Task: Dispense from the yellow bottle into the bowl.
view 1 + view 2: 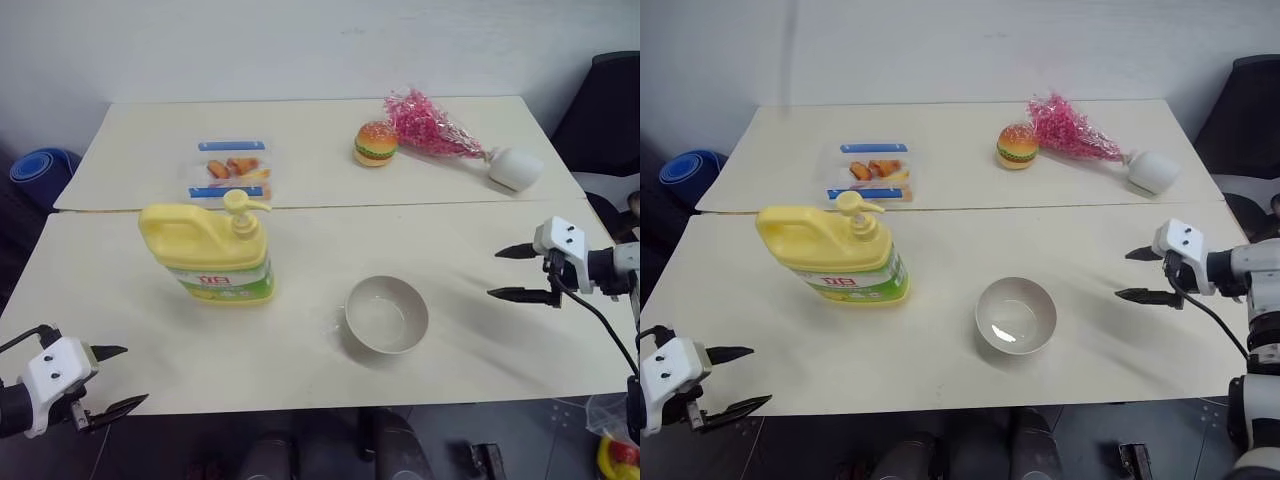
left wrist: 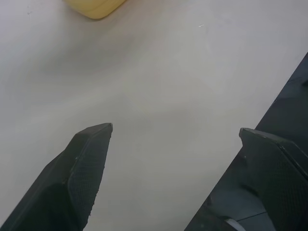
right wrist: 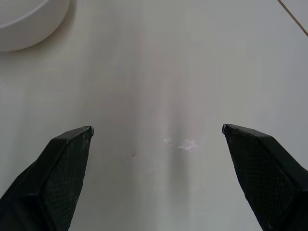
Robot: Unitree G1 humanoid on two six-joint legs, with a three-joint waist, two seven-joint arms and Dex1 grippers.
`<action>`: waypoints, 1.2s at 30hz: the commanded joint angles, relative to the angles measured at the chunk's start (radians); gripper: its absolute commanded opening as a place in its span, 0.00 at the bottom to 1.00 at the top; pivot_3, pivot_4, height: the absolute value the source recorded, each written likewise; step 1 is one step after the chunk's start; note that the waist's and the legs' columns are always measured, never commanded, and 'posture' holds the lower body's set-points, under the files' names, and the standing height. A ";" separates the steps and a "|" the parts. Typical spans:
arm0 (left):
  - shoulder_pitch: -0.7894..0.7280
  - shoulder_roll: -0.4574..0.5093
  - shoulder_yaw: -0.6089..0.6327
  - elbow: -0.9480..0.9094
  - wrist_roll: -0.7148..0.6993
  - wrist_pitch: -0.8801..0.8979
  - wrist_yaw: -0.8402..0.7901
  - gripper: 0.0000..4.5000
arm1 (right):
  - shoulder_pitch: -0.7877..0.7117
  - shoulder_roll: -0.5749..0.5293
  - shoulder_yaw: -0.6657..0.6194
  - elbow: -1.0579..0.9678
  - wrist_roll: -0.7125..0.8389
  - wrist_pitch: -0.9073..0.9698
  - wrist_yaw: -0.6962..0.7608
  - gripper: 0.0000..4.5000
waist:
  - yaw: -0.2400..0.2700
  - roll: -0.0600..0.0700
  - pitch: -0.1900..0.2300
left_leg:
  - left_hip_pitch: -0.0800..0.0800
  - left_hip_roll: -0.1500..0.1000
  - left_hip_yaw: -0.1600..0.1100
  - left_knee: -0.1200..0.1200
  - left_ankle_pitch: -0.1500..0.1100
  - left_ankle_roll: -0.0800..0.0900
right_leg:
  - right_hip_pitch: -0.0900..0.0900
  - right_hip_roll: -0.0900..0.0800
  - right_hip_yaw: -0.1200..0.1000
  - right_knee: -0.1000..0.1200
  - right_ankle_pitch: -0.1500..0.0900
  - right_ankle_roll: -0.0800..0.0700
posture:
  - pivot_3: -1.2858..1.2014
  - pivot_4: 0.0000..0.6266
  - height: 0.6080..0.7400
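Bottle (image 1: 213,252) sits well ahead of left gripper (image 1: 118,379).

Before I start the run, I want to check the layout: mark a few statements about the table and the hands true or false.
1. The yellow bottle stands upright on the table. True.
2. The bowl sits to the left of the yellow bottle. False: it sits to the bottle's right, apart from it.
3. The left hand is shut on the bottle's handle. False: it is open and holds nothing, at the table's near edge.
4. The right hand is open, over the table to the right of the bowl. True.
5. A toy burger lies on the far side of the table beside a pink bundle. True.
6. The bowl is tipped on its side. False: it sits upright, mouth up.
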 commanded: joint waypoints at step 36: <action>-0.323 0.302 0.022 -0.509 -0.466 0.540 -0.208 1.00 | 0.311 -0.091 0.003 -1.079 0.353 0.389 0.122 0.99 | 0.004 0.000 0.000 | 0.006 0.003 0.004 0.005 -0.001 -0.005 | -0.001 0.004 0.007 0.010 -0.001 -0.003 | 0.52 0.24 1.00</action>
